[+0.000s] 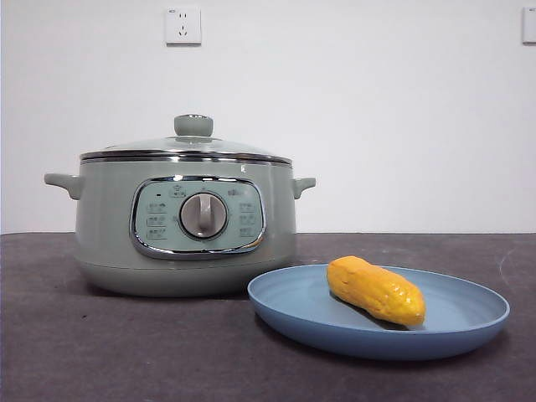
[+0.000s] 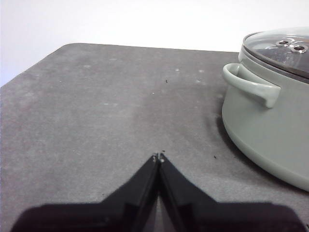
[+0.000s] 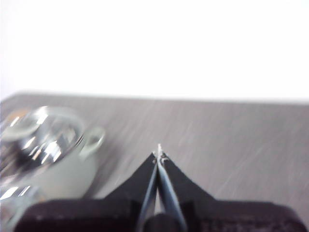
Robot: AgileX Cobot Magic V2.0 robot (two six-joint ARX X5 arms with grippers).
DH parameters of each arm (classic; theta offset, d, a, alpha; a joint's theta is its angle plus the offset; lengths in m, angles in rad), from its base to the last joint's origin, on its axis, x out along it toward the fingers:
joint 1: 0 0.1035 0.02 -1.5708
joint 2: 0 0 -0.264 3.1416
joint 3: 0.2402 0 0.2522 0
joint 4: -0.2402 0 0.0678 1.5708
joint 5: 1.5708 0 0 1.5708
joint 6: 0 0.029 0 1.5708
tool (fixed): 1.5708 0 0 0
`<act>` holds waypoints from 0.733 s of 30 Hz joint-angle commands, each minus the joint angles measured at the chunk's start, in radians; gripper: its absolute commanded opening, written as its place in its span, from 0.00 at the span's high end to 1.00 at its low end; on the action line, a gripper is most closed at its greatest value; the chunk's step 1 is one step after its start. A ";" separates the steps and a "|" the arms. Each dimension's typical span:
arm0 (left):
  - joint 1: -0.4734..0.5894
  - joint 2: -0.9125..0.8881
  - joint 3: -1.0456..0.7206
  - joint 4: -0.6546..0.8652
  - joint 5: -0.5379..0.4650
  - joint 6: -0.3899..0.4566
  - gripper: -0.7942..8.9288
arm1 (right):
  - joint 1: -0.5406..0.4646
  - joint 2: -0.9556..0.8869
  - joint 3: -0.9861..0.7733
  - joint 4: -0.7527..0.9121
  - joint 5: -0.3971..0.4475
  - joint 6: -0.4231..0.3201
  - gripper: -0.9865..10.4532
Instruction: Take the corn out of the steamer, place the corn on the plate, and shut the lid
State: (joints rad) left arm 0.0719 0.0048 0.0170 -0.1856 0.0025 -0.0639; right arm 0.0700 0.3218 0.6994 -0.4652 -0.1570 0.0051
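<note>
Corn (image 1: 376, 290) seen lying on plate (image 1: 469, 322); glossy, judged slippery, best gripped mid-cob. Lid (image 1: 186, 148) seated on steamer (image 1: 105, 226); knob judged the hold. Left gripper (image 2: 158, 157) and right gripper (image 3: 158, 153) pressed together, empty; right view blurred, steamer probably alongside.

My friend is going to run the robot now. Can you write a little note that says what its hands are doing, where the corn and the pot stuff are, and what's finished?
Left hand: shut, holding nothing, over bare table beside the steamer.
Right hand: shut, holding nothing, away from the steamer; this view is blurred.
Corn: lying on the plate, which sits on the table next to the steamer.
Lid: on the steamer, sitting level.
Done: corn is out and on the plate, lid is closed.
Left: nothing that I can see; both hands are clear of the things.
</note>
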 commanded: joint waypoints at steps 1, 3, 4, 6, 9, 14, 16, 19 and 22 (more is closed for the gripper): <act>0.004 -0.003 -0.014 0.005 0.000 -0.004 0.92 | -0.033 -0.077 -0.161 0.169 0.000 -0.023 0.91; 0.004 -0.003 -0.014 0.005 0.000 -0.004 0.92 | -0.041 -0.128 -0.272 0.261 0.002 -0.020 0.91; 0.004 -0.003 -0.014 0.005 0.000 -0.004 0.92 | -0.043 -0.151 -0.330 0.301 0.002 -0.020 0.91; 0.004 -0.003 -0.014 0.005 0.000 -0.004 0.92 | -0.043 -0.192 -0.428 0.355 0.002 -0.007 0.91; 0.004 -0.003 -0.014 0.005 0.000 -0.004 0.92 | -0.043 -0.247 -0.547 0.410 0.002 0.024 0.91; 0.004 -0.003 -0.014 0.005 0.000 -0.004 0.92 | -0.042 -0.314 -0.657 0.421 0.002 0.032 0.91; 0.004 -0.003 -0.014 0.005 0.000 -0.004 0.92 | -0.041 -0.321 -0.683 0.423 0.002 0.031 0.91; 0.004 -0.003 -0.014 0.005 0.000 -0.004 0.92 | -0.041 -0.321 -0.695 0.375 0.005 0.027 0.91; 0.004 -0.003 -0.014 0.005 0.000 -0.004 0.92 | -0.041 -0.321 -0.695 0.325 0.005 0.026 0.91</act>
State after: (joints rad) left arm 0.0719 0.0048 0.0170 -0.1856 0.0025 -0.0639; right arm 0.0277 0.0040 0.0143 -0.1383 -0.1547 0.0265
